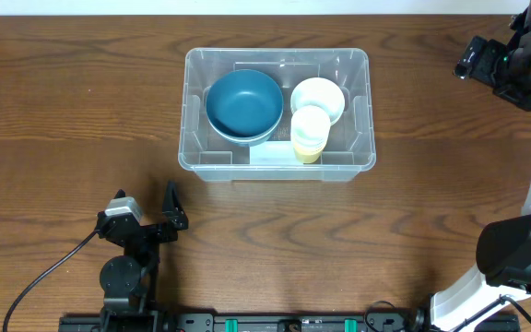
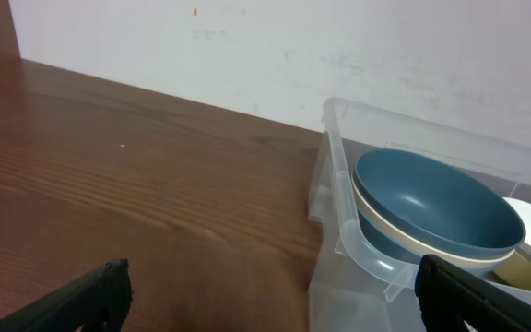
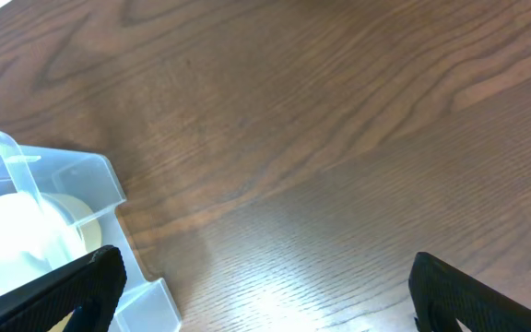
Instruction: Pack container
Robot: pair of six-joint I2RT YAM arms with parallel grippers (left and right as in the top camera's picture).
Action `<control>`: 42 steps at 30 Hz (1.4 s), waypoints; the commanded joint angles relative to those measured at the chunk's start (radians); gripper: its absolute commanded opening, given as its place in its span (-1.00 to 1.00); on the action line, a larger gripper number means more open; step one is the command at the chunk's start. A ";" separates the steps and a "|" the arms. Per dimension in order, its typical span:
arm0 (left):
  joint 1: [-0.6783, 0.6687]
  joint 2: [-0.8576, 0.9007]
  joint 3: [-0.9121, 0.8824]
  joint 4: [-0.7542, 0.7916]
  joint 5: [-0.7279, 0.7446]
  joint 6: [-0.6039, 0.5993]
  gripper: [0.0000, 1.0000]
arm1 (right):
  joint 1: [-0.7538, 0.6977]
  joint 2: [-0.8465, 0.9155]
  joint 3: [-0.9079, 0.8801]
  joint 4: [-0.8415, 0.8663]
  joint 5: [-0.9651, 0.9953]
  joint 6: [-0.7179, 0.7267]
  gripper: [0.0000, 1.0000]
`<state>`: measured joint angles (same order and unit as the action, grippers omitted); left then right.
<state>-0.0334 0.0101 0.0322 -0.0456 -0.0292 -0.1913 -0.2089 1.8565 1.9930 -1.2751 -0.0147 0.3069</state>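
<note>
Inside the container [image 1: 190,111], a blue bowl [image 1: 244,103] covers most of another bowl [image 2: 385,240].

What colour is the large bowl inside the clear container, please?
The bowl is dark teal-blue, seen best in the overhead view.

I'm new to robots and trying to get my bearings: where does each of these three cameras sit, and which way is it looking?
Overhead: fixed above the table, looking straight down at the container and blue bowl; both arms show, left gripper lower left, right gripper upper right.
Left wrist: low by the table, facing the container's side and a wall; its fingers show at the bottom.
Right wrist: raised, looking down at bare wood and a container corner; its fingers show too.
Shared: all three see the container.
</note>
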 commanded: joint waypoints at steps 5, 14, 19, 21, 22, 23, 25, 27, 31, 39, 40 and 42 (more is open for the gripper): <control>0.005 -0.006 -0.028 -0.026 -0.001 -0.009 0.96 | 0.140 -0.056 0.012 0.000 0.000 0.014 0.98; 0.005 -0.006 -0.028 -0.026 -0.001 -0.009 0.96 | 0.400 -0.251 -0.071 0.069 0.083 -0.008 0.98; 0.005 -0.006 -0.028 -0.026 -0.001 -0.009 0.96 | 0.429 -0.469 -0.399 0.521 0.119 -0.009 0.98; 0.005 -0.006 -0.028 -0.026 -0.001 -0.009 0.96 | 0.428 -0.566 -0.576 0.754 0.115 -0.009 0.99; 0.005 -0.006 -0.028 -0.026 -0.001 -0.009 0.96 | 0.428 -0.618 -0.672 0.880 0.115 -0.009 0.99; 0.005 -0.006 -0.028 -0.026 -0.001 -0.009 0.96 | 0.426 -0.662 -0.754 0.981 0.116 -0.009 0.98; 0.005 -0.006 -0.028 -0.026 -0.001 -0.009 0.96 | 0.419 -0.748 -0.906 1.148 0.115 -0.009 0.99; 0.005 -0.006 -0.028 -0.026 -0.001 -0.009 0.96 | 0.405 -0.838 -1.049 1.261 0.115 -0.009 0.99; 0.005 -0.006 -0.028 -0.026 -0.001 -0.009 0.96 | 0.354 -1.007 -1.282 1.367 0.084 -0.009 0.98; 0.005 -0.006 -0.028 -0.026 -0.001 -0.009 0.96 | 0.255 -1.380 -1.659 1.437 0.029 -0.008 0.99; 0.005 -0.006 -0.028 -0.026 -0.001 -0.009 0.96 | 0.249 -1.431 -1.707 1.450 0.028 -0.008 0.98; 0.005 -0.006 -0.028 -0.026 -0.001 -0.009 0.96 | 0.246 -1.515 -1.783 1.468 0.024 -0.008 0.98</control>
<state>-0.0334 0.0101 0.0322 -0.0456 -0.0284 -0.1913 0.0509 0.4240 0.2909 0.1791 0.0303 0.3031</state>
